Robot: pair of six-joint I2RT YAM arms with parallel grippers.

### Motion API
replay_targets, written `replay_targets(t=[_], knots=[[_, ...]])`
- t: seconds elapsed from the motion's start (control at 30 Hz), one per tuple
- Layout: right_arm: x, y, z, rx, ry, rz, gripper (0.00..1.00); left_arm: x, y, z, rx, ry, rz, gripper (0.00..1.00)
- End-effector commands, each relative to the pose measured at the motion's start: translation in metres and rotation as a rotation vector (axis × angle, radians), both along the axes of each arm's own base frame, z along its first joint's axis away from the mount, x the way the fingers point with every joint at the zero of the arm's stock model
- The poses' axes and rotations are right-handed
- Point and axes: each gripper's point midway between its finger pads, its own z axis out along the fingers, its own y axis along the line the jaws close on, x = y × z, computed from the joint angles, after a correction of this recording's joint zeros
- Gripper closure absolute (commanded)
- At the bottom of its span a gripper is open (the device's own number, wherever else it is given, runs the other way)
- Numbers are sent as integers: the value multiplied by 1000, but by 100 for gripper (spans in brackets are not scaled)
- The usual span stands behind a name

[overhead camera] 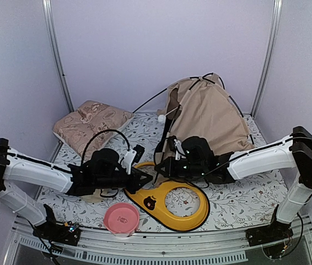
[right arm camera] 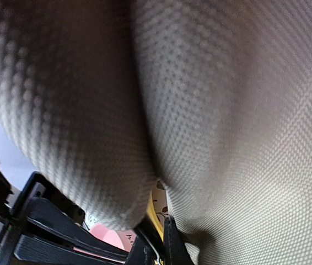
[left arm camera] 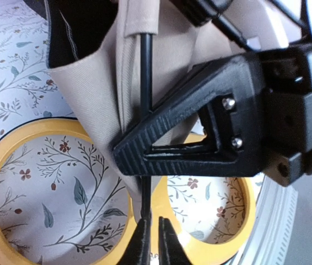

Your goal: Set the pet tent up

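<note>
The beige pet tent (overhead camera: pixel 205 113) stands half raised at the back right, with thin black poles sticking out and a white pom-pom (overhead camera: pixel 161 117) hanging at its left. My left gripper (overhead camera: pixel 148 178) sits at the tent's front left corner. In the left wrist view its fingers (left arm camera: pixel 136 245) are slightly apart, just short of the end of a black pole (left arm camera: pixel 145 83) that runs into a fabric sleeve. My right gripper (overhead camera: pixel 166 165) meets it there, shut on the tent fabric (right arm camera: pixel 227 110) at that sleeve. One of its ribbed fingers (left arm camera: pixel 200 130) crosses the left wrist view. Fabric fills the right wrist view.
A yellow ring-shaped frame (overhead camera: pixel 192 218) lies flat at the front, under both grippers. A pink bowl (overhead camera: pixel 121 218) sits at the near edge. A tan floral pillow (overhead camera: pixel 90 124) lies at the back left. Walls enclose the floral table cover (overhead camera: pixel 244 201).
</note>
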Motion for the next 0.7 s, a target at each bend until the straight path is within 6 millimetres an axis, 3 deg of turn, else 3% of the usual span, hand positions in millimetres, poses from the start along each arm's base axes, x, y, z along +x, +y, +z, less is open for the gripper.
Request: replay_targets(t=[0.0,0.17,0.33,0.67], knots=[[3,7,47,86,-39,15,100,-7,18,14,-18,-58,16,89],[6,11,82,135,-76,25,100,-17,27,20,-63,-81,8,80],[10,15,110,182,-97,35,100,-14,32,30,-89,-145,59,71],[15,19,141,249,-109,37,100,7,24,51,-93,-263,178,70]])
